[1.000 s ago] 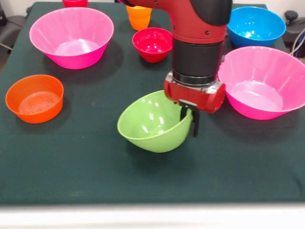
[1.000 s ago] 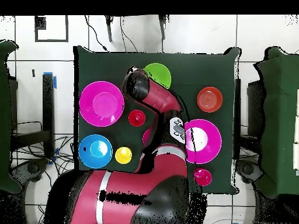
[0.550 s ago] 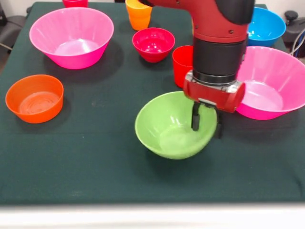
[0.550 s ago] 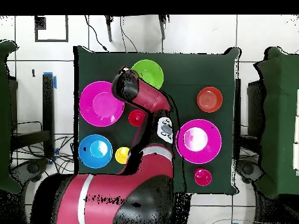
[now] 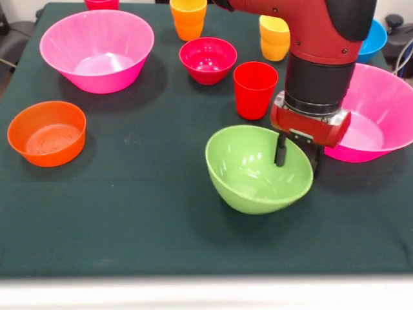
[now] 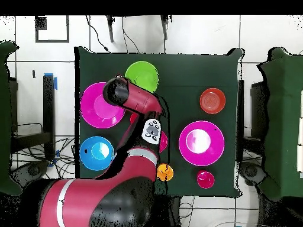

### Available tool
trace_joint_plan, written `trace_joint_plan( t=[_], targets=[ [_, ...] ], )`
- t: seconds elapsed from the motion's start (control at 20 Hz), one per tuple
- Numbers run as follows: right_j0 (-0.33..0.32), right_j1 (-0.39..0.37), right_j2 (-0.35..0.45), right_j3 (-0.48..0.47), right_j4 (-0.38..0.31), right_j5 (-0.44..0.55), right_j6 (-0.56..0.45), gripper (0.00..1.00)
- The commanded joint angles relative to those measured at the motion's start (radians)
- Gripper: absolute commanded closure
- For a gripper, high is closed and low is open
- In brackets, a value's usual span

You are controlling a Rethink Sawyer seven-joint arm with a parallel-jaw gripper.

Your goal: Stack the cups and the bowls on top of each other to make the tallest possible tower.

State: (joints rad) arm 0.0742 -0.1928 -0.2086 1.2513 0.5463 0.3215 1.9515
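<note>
Shifted toward the right-hand pink bowl [image 5: 381, 116] since the earlier frame: lime-green bowl [image 5: 258, 169], rim straddled by open gripper [image 5: 297, 154], one finger inside, one outside. Red cup [image 5: 255, 89] and yellow cup [image 5: 274, 37] stand behind it; orange bowl [image 5: 46, 132] well apart.

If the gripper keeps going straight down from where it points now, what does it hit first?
The lime-green bowl itself: the gripper straddles its rim, one finger inside and one outside, open, not shut on the wall. Further down the bowl would likely press into the table; how far the bowl sits off the cloth is unclear.
</note>
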Motion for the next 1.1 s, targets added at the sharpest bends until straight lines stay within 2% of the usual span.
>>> trace_joint_plan(
  t=[0.05,0.2,0.45,0.9,1.1],
  targets=[
    [-0.017,0.024,-0.021,-0.05,-0.037,0.226,0.158,0.0],
    [-0.034,-0.026,-0.047,-0.016,-0.062,0.293,0.129,0.0],
    [-0.063,-0.099,-0.041,0.05,-0.073,0.335,0.081,0.0],
    [-0.09,-0.125,-0.052,0.037,-0.096,0.401,0.056,0.0],
    [-0.093,-0.133,-0.042,0.056,-0.093,0.38,0.052,0.0]
  ],
)
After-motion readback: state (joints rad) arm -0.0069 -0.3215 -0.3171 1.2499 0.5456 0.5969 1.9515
